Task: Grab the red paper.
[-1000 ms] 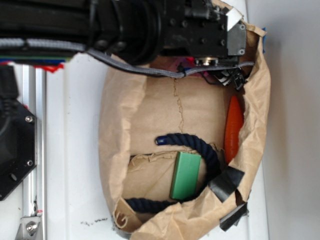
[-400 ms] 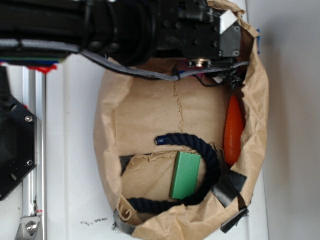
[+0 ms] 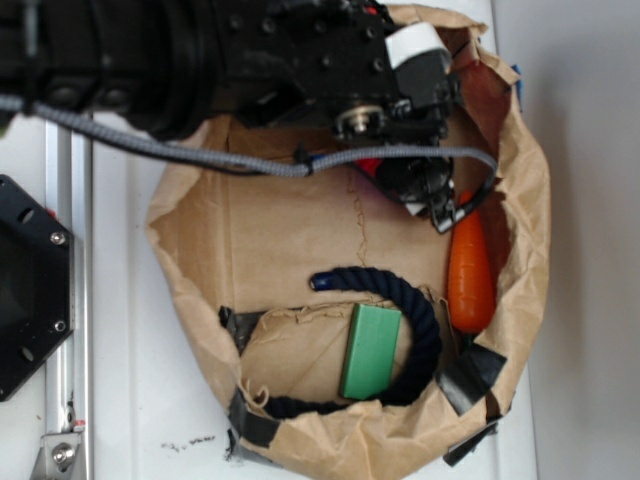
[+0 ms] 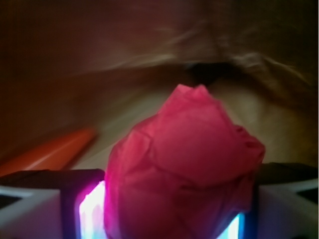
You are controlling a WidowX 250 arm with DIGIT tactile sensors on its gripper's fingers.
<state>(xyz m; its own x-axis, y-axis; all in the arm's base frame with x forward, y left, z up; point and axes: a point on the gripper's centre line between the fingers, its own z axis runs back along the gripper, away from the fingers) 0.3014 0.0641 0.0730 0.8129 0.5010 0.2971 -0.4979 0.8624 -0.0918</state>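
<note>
Since a second ago the black arm (image 3: pixel 200 50) has risen slightly and tilted over the brown paper bag (image 3: pixel 300 230), and the bag's rim has spread wider to the left on the white desk (image 3: pixel 140 400). Inside the bag, a dark blue rope (image 3: pixel 400 290) curls around a green block (image 3: pixel 371 351), and an orange carrot toy (image 3: pixel 470 280) lies along the right wall. The end effector (image 4: pixel 169 209) is closed on the red paper (image 4: pixel 184 169): the wrist view shows the crumpled wad pinched between both fingers (image 4: pixel 35 204). In the exterior view only a sliver of red shows beneath the wrist, just left of the gripper's fingers.
</note>
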